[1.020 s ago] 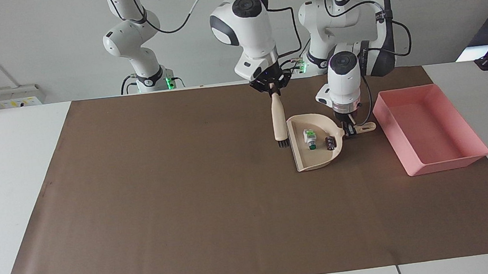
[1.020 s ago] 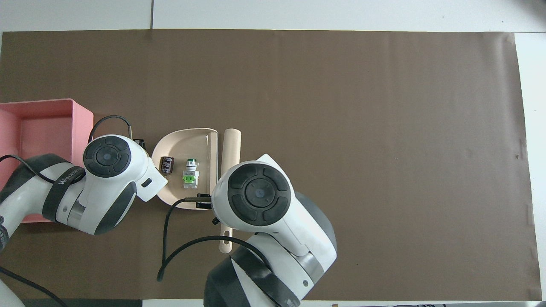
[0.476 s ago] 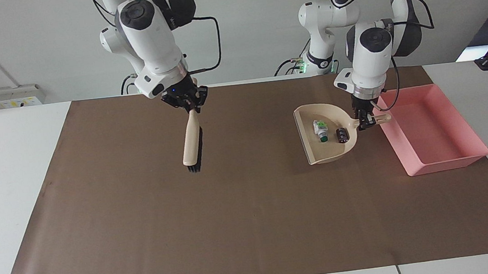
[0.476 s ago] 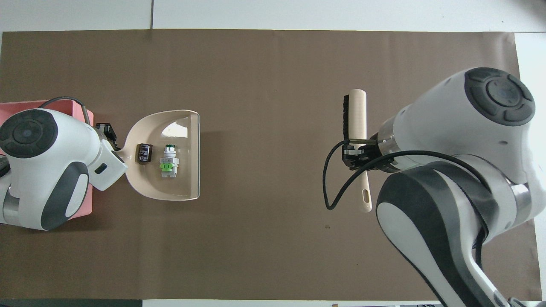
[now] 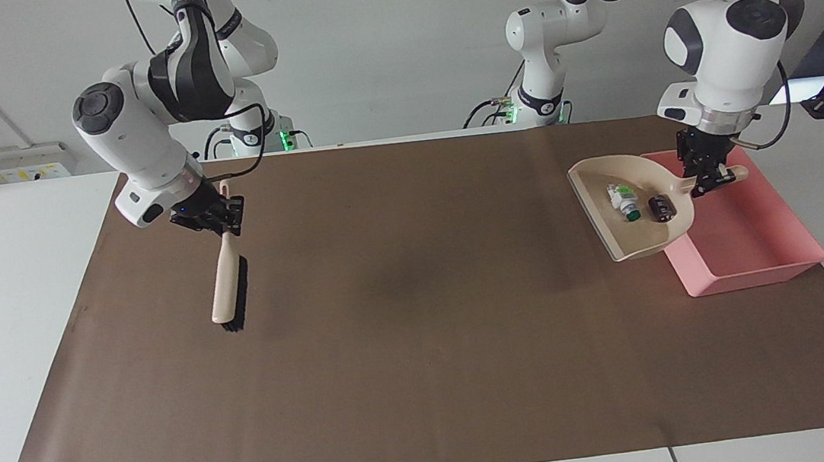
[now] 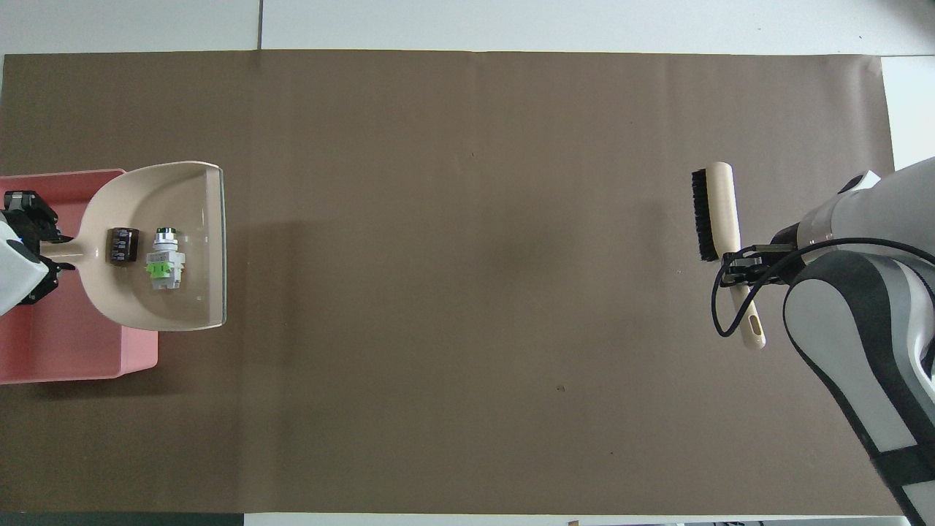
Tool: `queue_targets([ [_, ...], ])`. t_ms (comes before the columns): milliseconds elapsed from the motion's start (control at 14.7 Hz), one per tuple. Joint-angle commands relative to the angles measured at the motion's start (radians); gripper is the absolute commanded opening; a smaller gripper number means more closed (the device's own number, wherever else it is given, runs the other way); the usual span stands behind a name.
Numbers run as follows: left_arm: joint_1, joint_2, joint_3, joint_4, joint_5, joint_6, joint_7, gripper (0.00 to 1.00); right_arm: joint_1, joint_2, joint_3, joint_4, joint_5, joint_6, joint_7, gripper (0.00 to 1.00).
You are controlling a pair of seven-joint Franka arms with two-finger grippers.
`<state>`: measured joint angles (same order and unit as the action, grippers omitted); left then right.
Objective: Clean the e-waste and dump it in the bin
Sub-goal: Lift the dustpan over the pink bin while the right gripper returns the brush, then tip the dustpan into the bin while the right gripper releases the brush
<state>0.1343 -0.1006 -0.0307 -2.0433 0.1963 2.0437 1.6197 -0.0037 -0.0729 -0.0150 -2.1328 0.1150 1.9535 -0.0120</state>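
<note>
My left gripper [image 5: 711,173] is shut on the handle of a beige dustpan [image 5: 597,188] and holds it in the air, partly over the pink bin [image 5: 753,237]. In the pan lies the e-waste: a white piece with a green end [image 5: 624,201] and a small black block [image 5: 660,207]. In the overhead view the dustpan [image 6: 191,219], the white piece [image 6: 163,259], the black block [image 6: 123,245], the bin [image 6: 73,354] and the left gripper [image 6: 33,245] show too. My right gripper [image 5: 220,214] is shut on a beige brush [image 5: 227,292].
A brown mat [image 5: 421,322] covers most of the white table. The brush [image 6: 719,212] hangs about level, bristles facing sideways, well above the mat at the right arm's end, held by the right gripper [image 6: 741,264]. The bin stands at the left arm's end.
The left gripper has lifted the dustpan with the e-waste and carried it toward the bin, now partly over it. The right gripper has carried the brush away to the right arm's end.
</note>
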Motion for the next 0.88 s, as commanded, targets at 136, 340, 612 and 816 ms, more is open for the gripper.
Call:
queue_targets([
  [136, 0.178, 0.088, -0.006, 0.195, -0.021, -0.125, 0.164, 0.0, -0.107, -0.051, 0.018, -0.211, -0.021, 0.234, -0.134, 0.0],
  [340, 0.254, 0.11, 0.005, 0.204, 0.055, -0.077, 0.248, 0.0, -0.133, -0.051, 0.018, -0.281, -0.021, 0.313, -0.167, 0.0],
  [612, 0.258, 0.134, 0.005, 0.189, 0.191, -0.01, 0.24, 0.0, -0.139, -0.03, 0.017, -0.3, -0.041, 0.361, -0.181, 0.0],
  [816, 0.24, 0.128, 0.003, 0.114, 0.355, 0.065, 0.159, 0.0, -0.147, -0.03, 0.017, -0.302, -0.057, 0.361, -0.183, 0.0],
])
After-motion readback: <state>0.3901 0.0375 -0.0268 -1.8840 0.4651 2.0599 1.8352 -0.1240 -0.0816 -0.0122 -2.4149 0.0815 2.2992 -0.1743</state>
